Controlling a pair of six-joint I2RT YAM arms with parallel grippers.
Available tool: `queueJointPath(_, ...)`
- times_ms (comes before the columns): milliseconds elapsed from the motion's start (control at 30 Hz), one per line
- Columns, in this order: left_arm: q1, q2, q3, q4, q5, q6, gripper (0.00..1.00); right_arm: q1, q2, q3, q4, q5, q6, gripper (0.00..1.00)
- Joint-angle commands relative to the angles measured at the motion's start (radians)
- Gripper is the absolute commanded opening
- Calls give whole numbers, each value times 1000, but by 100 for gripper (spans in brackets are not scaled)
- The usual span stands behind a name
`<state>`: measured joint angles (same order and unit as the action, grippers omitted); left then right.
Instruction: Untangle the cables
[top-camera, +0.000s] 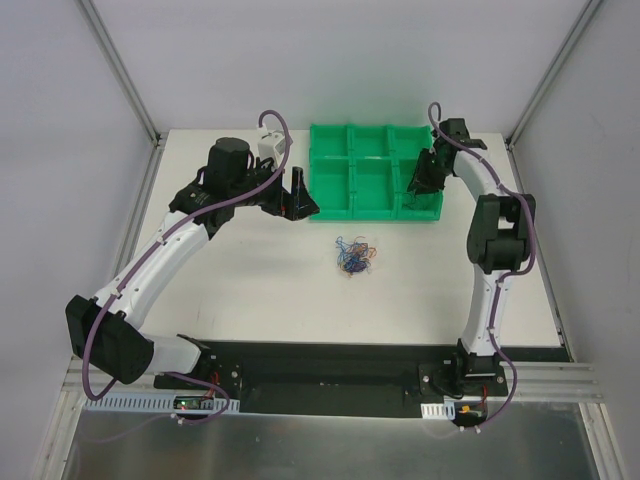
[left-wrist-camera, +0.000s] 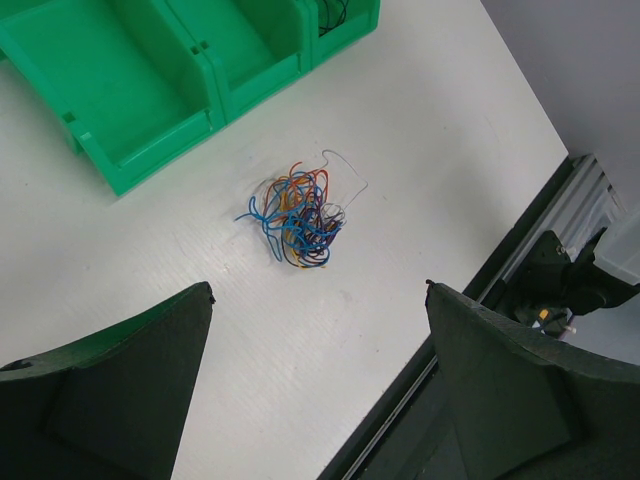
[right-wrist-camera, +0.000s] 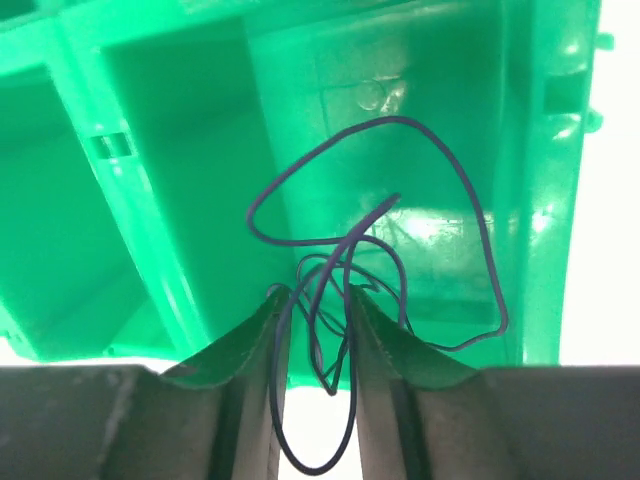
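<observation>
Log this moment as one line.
left end effector: open, above table; right end effector: slightly open, purple cable in gap, over green bin; tangle: on table

Links: left arm (top-camera: 160, 250) and right arm (top-camera: 487, 300), white shells with black joint housings.
Cabling: purple hose (top-camera: 88, 355) running along each arm.
Hands: left hand (left-wrist-camera: 320, 390), right hand (right-wrist-camera: 318, 300); dark, matte, wedge-shaped fingers (left-wrist-camera: 110, 390).
Bases: black mounts (top-camera: 470, 375), small coloured wiring beside them.

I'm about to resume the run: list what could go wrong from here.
The purple wire threads between the parted fingers of the right gripper over the green bin; it may snag and ride back out as the arm lifts. The tangle on the table is dense, so the open left gripper could pinch several strands together and tighten the knot.
</observation>
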<state>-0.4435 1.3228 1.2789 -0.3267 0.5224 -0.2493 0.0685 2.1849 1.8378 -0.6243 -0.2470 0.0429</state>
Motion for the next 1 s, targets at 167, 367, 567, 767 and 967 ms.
queueJointPath(167, 6, -7, 0, 28, 28, -7, 87, 57, -151, 41, -155, 184, -75, 60)
queueJointPath(367, 6, 9, 0, 31, 50, -16, 87, 109, -307, -69, -143, 393, -130, 78)
queueJointPath(567, 6, 47, -6, 37, 54, -24, 87, 106, -360, -150, -34, 324, -130, 80)
queueJointPath(767, 6, 62, -3, 38, 73, -30, 87, 99, -335, -106, -49, 312, -115, 66)
queueJointPath(967, 0, 104, -26, 77, 117, -76, 86, 232, -468, -329, 26, 82, -77, 67)
